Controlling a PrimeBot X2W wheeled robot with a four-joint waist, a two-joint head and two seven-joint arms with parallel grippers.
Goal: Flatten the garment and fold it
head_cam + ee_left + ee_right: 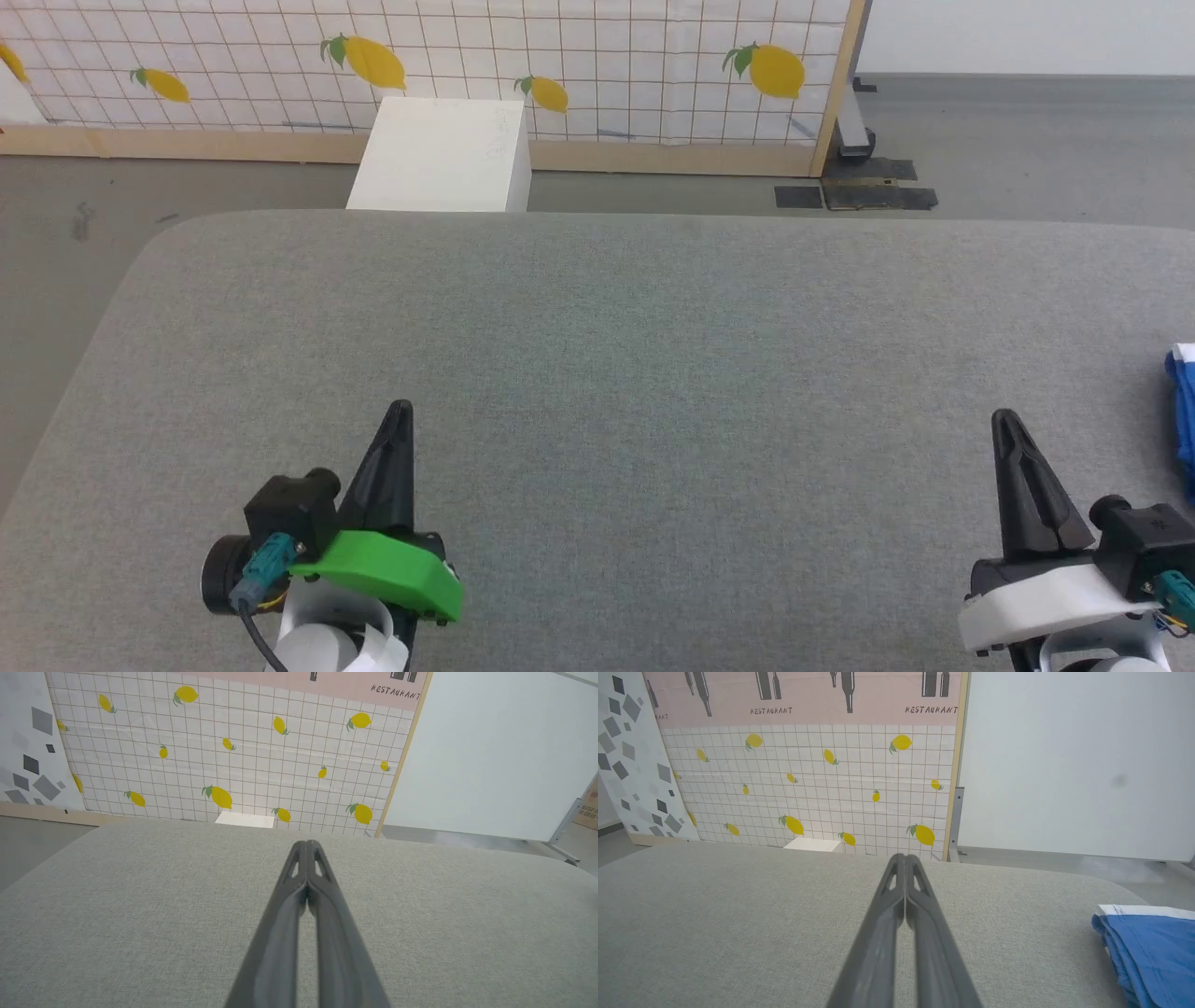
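Left gripper [401, 415] and right gripper [1004, 425] are both hovering low over the grey padded table [597, 308], fingers pressed together tip to tip, gripping nothing and touching no cloth. Garment [1153, 952] is lying as a layered blue stack with a white band along its top at the lower right of the right wrist view, near the right gripper but apart from it. Most of it is running out of frame, but I'm reading it as folded, with flattening and folding both likely done; can't confirm.
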